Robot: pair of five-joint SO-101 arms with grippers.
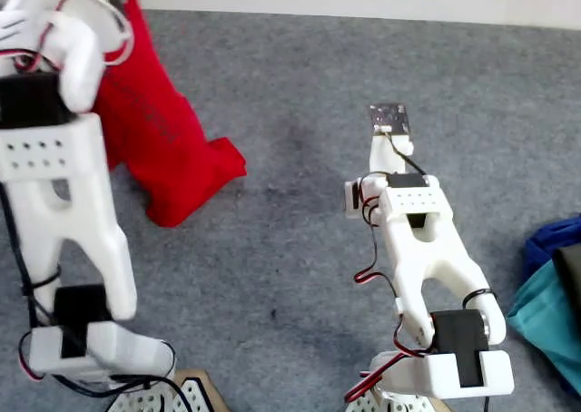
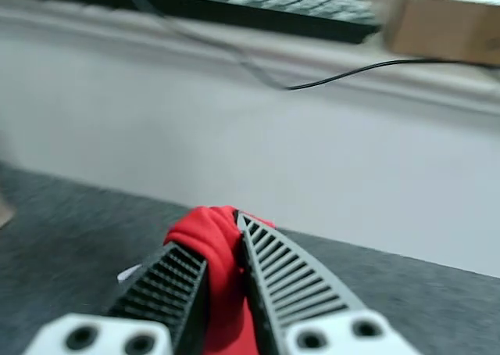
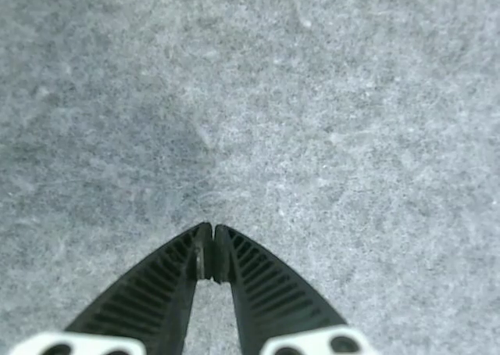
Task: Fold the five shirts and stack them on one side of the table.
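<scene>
L claw (image 2: 215, 236) pinches a bunch of the red shirt (image 1: 168, 158), held up near the far-left corner w/ the rest trailing onto the grey table (image 1: 300, 249). R claw (image 3: 212, 231) is pressed together mid-table, bare felt all round. At the right edge: blue shirt (image 1: 552, 238) & teal shirt (image 1: 545, 326).

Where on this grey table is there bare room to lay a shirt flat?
The widest bare patch lies between the red shirt and the right gripper; another runs along the far edge. It is crowded at the left, where the left gripper holds the red shirt, and at the right edge by the blue shirt and teal shirt.
</scene>
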